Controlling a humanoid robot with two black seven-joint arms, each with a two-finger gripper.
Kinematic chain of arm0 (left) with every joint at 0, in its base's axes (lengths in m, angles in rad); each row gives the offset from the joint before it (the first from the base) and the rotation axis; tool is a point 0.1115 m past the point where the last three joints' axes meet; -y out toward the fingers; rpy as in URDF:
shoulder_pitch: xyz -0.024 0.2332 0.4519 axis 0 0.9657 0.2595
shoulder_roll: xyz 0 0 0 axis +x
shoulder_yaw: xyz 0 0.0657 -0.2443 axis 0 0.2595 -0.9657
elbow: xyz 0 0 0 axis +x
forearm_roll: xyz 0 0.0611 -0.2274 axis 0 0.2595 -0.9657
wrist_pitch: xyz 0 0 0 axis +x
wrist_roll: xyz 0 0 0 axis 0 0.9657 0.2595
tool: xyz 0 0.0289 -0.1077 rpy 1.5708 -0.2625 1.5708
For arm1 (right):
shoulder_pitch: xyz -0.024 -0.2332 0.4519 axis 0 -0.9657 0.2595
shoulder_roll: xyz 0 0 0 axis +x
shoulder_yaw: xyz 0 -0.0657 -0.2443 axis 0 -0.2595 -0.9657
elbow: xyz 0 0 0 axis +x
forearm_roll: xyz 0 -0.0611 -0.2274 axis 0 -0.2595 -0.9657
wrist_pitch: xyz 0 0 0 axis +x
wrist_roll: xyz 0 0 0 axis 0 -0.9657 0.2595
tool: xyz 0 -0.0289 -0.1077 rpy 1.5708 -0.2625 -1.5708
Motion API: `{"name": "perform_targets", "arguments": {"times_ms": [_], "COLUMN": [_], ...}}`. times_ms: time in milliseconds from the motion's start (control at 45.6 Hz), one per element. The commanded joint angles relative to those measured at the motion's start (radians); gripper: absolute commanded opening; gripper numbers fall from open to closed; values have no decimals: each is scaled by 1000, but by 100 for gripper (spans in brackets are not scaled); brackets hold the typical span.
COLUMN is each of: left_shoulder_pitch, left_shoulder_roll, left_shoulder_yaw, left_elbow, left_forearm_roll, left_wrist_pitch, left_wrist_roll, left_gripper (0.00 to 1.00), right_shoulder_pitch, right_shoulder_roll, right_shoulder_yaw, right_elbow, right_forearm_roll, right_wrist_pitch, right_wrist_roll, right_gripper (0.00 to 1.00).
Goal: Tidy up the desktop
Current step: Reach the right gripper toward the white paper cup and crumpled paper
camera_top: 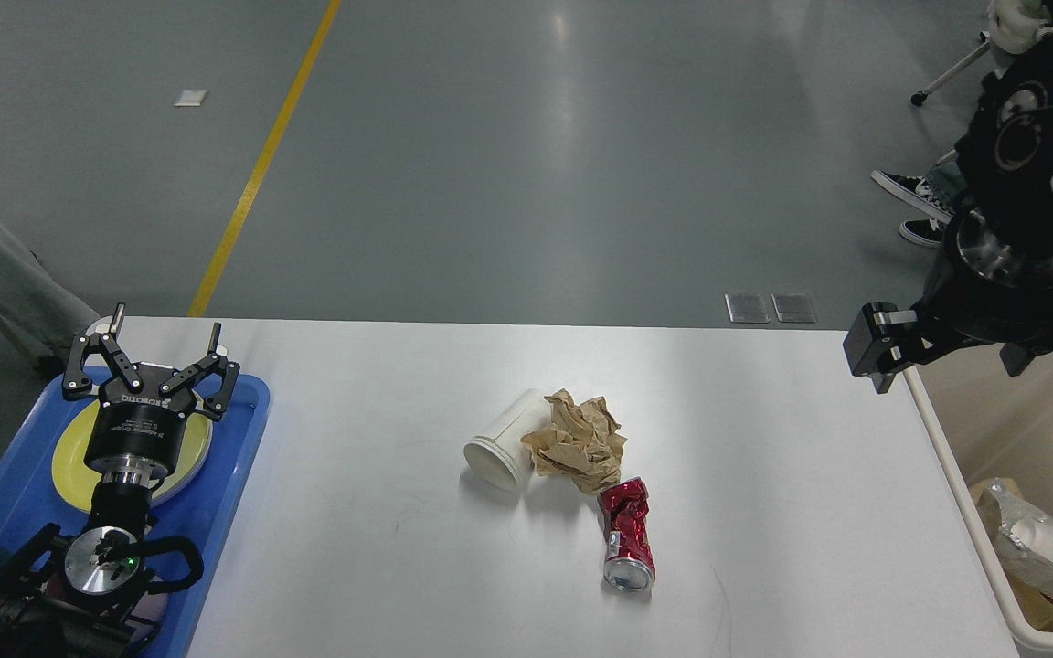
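A: Bench (764,411) first: what is it like?

B: Smooth, plain white, broad with a rounded far-left corner, filling the lower middle of the head view. Its near edge is cut off by the frame.

A: What lies on it?

B: Three pieces of litter bunched at the centre. A white paper cup (504,448) lies on its side, mouth toward the camera. A crumpled ball of brown paper (579,437) touches it on the right and hides part of its wall. Just below that lies a crushed red drinks can (627,541), dented, its silvery end facing the viewer.

A: And the sides?

B: On the left, a glossy blue plastic tray (239,439) holds a round yellow plate (74,457), mostly hidden by the arm. On the right, a beige open-topped bin (956,475) holds crumpled white and brown waste, cut off by the frame.

A: The end effectors?

B: The left end effector (161,352) hovers over the plate, fingers spread wide, holding nothing. The right end effector (876,352) hangs at the bin's far corner; it is dark and seen partly end-on, so I cannot tell its state.
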Motion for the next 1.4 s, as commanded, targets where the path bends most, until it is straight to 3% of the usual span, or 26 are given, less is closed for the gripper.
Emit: {"name": "perform_targets", "arguments": {"times_ms": [0, 241, 394, 482, 614, 986, 1381], "left_shoulder_pitch": [-1, -1, -1, -1, -1, -1, -1], "left_shoulder_roll": [0, 0, 0, 0, 0, -1, -1], "left_shoulder_yaw": [-1, -1, -1, -1, -1, -1, -1], "left_elbow": [0, 0, 0, -2, -2, -2, -2], "left_forearm_roll": [0, 0, 0, 0, 0, 0, 0], "left_wrist_pitch": [0, 0, 0, 0, 0, 0, 0], "left_wrist_roll": [0, 0, 0, 0, 0, 0, 0], "left_gripper": [96, 96, 96, 96, 96, 96, 96], "right_shoulder_pitch": [-41, -260, -461, -573, -740, -1033, -1156], "right_shoulder_roll": [20, 111, 206, 261, 335, 524, 519], "right_shoulder_yaw": [84, 298, 460, 506, 513, 541, 544], "right_elbow": [-21, -148, -202, -234, -305, -731, -851], "right_forearm_roll": [-3, -26, -199, -364, -572, -628, -668], "right_wrist_pitch": [-19, -89, -236, -350, -496, -517, -582], "right_wrist_roll": [4, 4, 2, 1, 4, 30, 36], "right_gripper": [100, 100, 100, 89, 91, 89, 87]}}
